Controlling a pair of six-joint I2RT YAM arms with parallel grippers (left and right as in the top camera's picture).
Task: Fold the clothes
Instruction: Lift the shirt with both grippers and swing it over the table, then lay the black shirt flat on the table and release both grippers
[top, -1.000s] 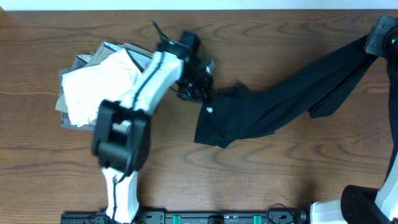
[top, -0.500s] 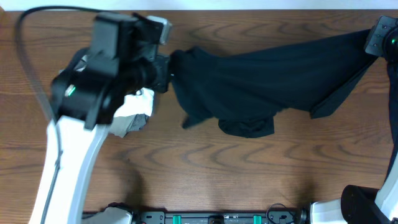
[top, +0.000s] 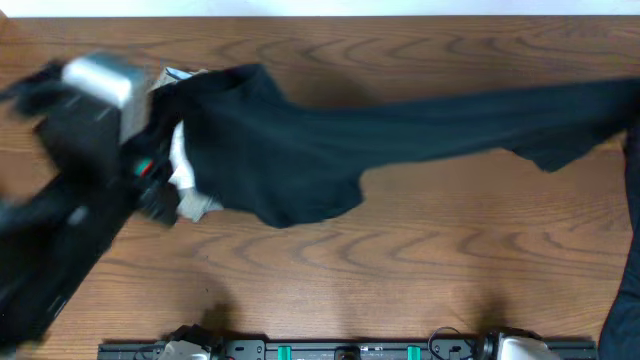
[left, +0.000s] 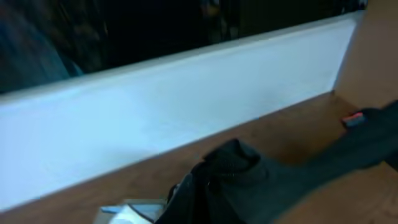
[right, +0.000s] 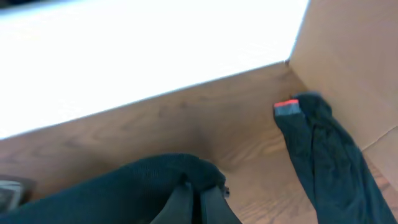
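The black T-shirt (top: 400, 125) hangs stretched across the table's back half, from the left pile to the right edge. My left gripper (top: 165, 105), blurred by motion, is shut on the shirt's left end. In the left wrist view the bunched fabric (left: 230, 180) shows behind the fingers. My right gripper (right: 199, 199) is shut, pinching a fold of the shirt (right: 124, 186) above the wood. In the overhead view it lies past the right edge. More clothes, white (top: 182, 160) and grey (top: 200, 207), lie in a pile under the shirt's left end.
The wooden table (top: 400, 270) has a white wall (left: 186, 99) along its back and a brown panel (right: 348, 56) at the far corner. A dark strip with a red end (right: 287, 107) shows in the right wrist view. The left arm (top: 60, 200) sweeps over the table's left side.
The left arm has swung left and up, dragging the shirt's end from the table's middle over the pile. The shirt went from slack to taut. Its right end shifted towards the right edge.
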